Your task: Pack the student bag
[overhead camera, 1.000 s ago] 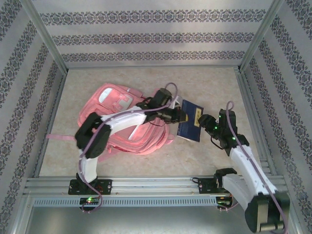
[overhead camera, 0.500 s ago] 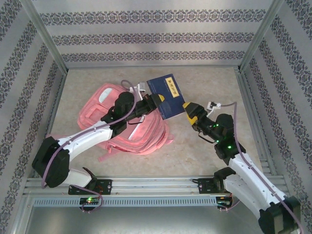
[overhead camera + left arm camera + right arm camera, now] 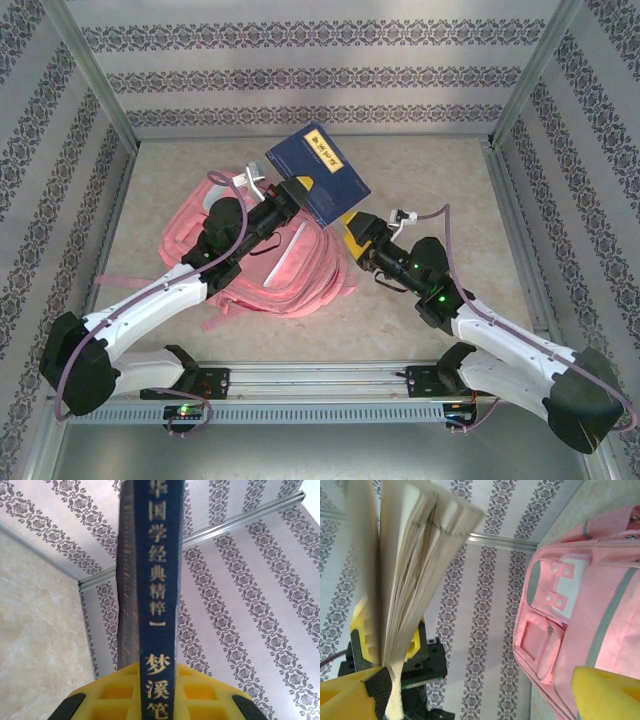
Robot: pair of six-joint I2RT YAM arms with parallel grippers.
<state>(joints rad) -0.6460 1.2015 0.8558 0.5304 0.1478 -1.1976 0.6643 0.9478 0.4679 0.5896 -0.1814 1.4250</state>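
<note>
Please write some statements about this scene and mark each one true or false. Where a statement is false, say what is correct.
1. The left claw is shut on a dark blue book. True.
2. The book lies flat on the table. False: it is held up, off the table.
3. The right claw is open. True.
4. The student bag is green. False: it is pink.
5. The book's spine bears gold characters. True.

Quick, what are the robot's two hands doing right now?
Left gripper: closed on the blue book.
Right gripper: open, holding nothing.
</note>
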